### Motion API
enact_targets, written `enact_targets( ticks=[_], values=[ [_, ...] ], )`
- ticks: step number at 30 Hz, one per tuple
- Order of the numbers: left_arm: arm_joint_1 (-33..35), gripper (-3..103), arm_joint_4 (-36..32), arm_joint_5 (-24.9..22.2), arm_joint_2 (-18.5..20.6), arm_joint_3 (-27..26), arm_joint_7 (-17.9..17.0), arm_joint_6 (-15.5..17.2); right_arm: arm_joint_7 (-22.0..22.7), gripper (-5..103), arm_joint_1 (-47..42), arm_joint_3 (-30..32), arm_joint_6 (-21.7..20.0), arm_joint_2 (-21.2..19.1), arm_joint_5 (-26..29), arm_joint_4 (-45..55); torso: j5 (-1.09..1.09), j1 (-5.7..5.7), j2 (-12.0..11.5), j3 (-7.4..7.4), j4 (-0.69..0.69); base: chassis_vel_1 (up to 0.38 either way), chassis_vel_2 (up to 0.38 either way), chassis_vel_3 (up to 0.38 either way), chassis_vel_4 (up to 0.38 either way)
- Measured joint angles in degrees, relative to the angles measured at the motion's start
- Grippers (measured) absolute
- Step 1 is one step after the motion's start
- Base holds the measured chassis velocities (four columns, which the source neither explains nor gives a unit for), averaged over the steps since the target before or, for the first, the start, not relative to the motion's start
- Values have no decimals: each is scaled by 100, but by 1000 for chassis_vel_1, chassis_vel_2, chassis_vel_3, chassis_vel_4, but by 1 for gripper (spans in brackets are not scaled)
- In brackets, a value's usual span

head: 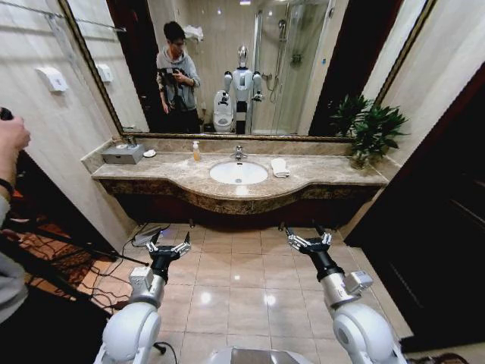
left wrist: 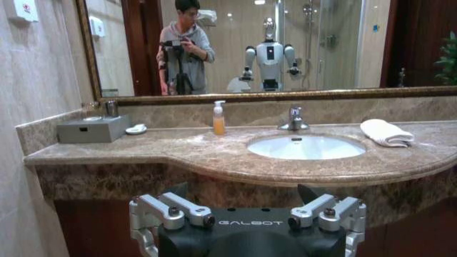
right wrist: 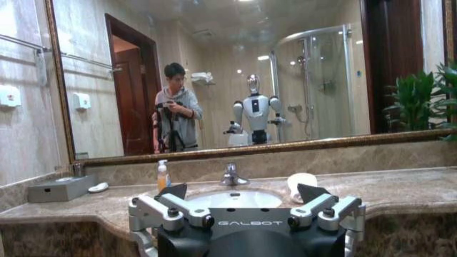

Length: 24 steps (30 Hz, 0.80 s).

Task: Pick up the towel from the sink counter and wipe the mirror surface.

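Observation:
A small white folded towel lies on the brown marble sink counter, just right of the oval basin; it also appears as the towel and the towel in the wrist views. The wide framed mirror spans the wall above the counter. My left gripper and right gripper both hover open over the tiled floor, well short of the counter's front edge. Neither holds anything.
A chrome faucet, a soap bottle, a grey tissue box and a round white dish stand on the counter. A potted plant sits at its right end. Cables and a tripod lie on the floor at left.

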Motion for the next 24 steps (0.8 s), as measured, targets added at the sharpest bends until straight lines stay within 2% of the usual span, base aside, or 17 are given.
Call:
enact_targets(
  ticks=[8, 24],
  values=[
    [0, 100, 0, 0, 0, 0, 0, 0, 0, 100, 0, 0, 0, 0, 0, 0, 0, 65, 137, 73, 0, 0, 0, 0, 0],
    [0, 100, 0, 0, 0, 0, 0, 0, 0, 100, 0, 0, 0, 0, 0, 0, 0, 76, 161, 87, 0, 0, 0, 0, 0]
  ],
)
